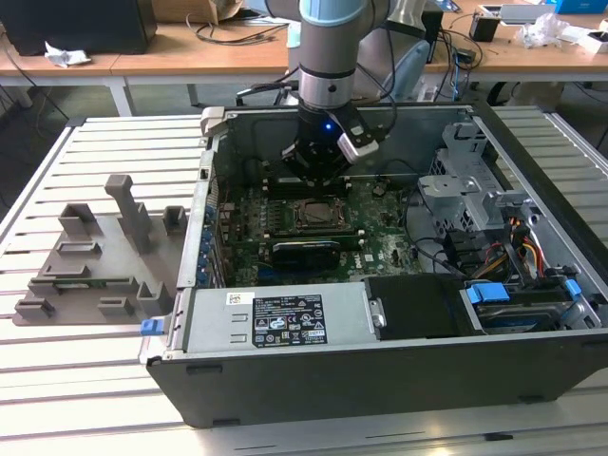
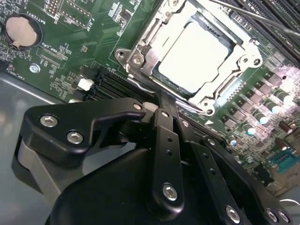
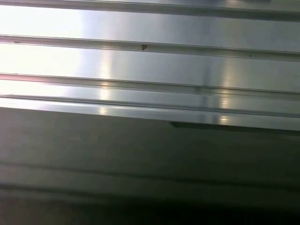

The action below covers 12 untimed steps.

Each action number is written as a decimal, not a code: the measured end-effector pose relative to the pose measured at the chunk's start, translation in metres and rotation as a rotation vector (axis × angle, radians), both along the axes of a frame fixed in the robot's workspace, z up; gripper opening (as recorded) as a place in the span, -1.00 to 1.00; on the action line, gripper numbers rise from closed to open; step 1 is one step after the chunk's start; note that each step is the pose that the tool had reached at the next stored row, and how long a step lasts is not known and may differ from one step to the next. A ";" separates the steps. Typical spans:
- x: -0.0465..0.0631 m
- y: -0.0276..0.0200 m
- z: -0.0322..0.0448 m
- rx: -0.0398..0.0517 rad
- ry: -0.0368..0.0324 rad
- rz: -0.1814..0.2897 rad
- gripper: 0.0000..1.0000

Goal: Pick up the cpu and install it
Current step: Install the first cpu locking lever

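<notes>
While your gripper (image 1: 318,161) hovers inside the open computer case (image 1: 380,370), just above the motherboard (image 2: 70,42), the cpu (image 2: 194,51) already lies flat in its socket, ringed by the metal socket frame (image 2: 140,51). Your fingers (image 2: 159,140) look drawn together with nothing between them, so I judge the chip has been let go. Placement seems done; seating and locking appear to be what remains. Any further move calls for care near the frame's lever and the socket's edges. You'll see the grey plastic tray (image 1: 95,256) on the table (image 1: 114,152), well apart.
</notes>
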<state>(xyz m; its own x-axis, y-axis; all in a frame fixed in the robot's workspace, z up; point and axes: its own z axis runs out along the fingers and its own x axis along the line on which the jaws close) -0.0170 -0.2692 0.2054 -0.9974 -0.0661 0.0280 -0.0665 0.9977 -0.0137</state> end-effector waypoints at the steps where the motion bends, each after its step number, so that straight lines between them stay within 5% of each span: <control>1: 0.001 0.0000 -0.0002 0.0001 0.0000 -0.001 -0.79; 12: 0.010 -0.0006 -0.0011 0.0002 -0.0001 -0.010 -0.79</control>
